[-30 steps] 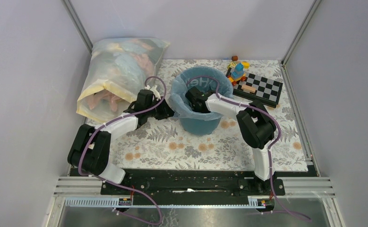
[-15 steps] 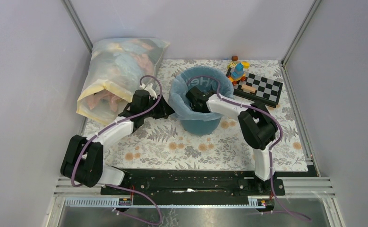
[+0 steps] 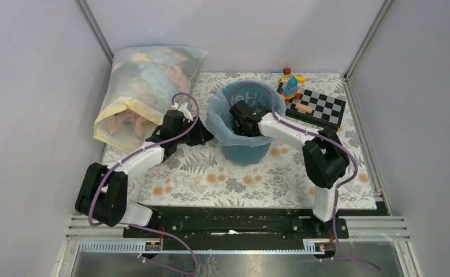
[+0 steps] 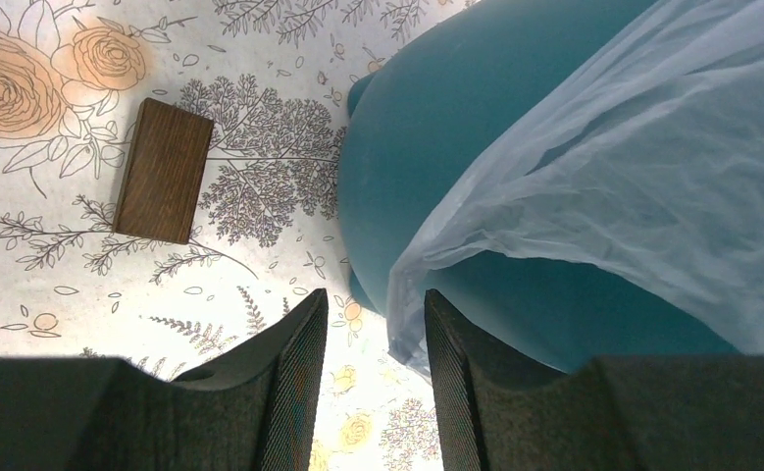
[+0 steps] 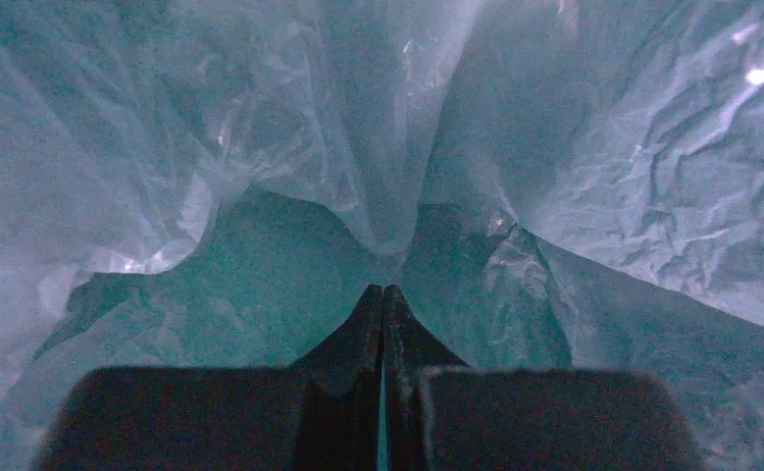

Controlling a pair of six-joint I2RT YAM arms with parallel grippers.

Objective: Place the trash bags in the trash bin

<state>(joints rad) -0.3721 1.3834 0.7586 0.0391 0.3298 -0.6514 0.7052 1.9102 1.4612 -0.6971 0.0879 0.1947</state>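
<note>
While the bin (image 3: 244, 153) stands upright, the bag (image 3: 219, 119) opens upward.

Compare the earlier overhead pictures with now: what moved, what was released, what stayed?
The left gripper opened, apparently letting go of the edge of the trash bag at the left rim of the trash bin, and rose slightly. The right gripper, shut, shifted slightly farther back inside the lined bin. Bin, stuffed clear bag and checkerboard stayed put.

Plain lilac walls (image 3: 240, 34) around a floral-print tabletop (image 3: 222, 179)
</note>
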